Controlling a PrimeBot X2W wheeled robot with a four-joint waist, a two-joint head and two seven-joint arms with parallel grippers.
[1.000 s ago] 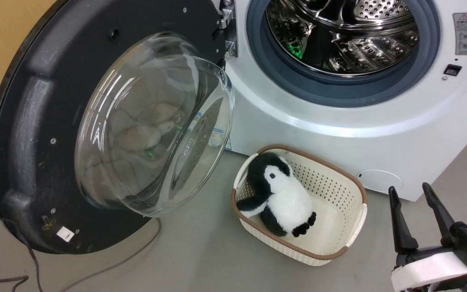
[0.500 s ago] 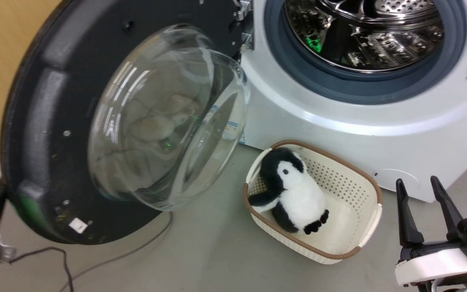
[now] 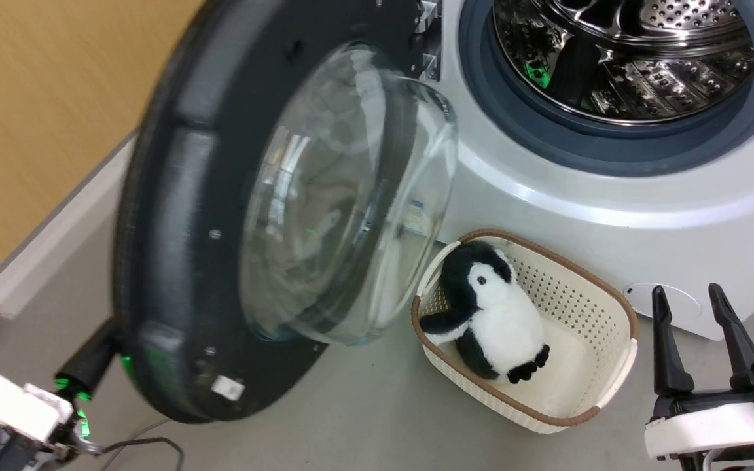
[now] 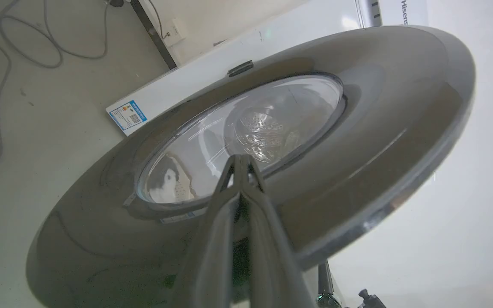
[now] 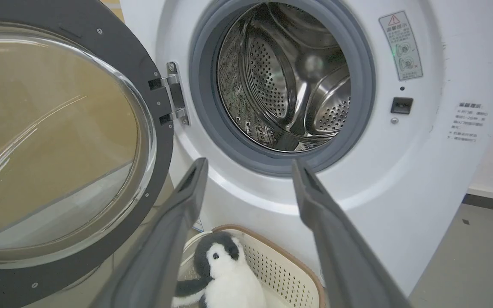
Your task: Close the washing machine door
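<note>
Now the left gripper (image 4: 240,161), fingers pressed together, sets its tips against the outer face of the door (image 3: 174,196), which has swung nearer the washing machine (image 3: 580,196) than a second ago. Beside the basket (image 3: 573,294), the right gripper (image 3: 688,294) hovers, fingers spread wide. The lettering (image 4: 413,5) reads "Hisens".

light: bright, even | glare: streaks on washing machine door (image 3: 298,216) | blur: door smeared, head view
</note>
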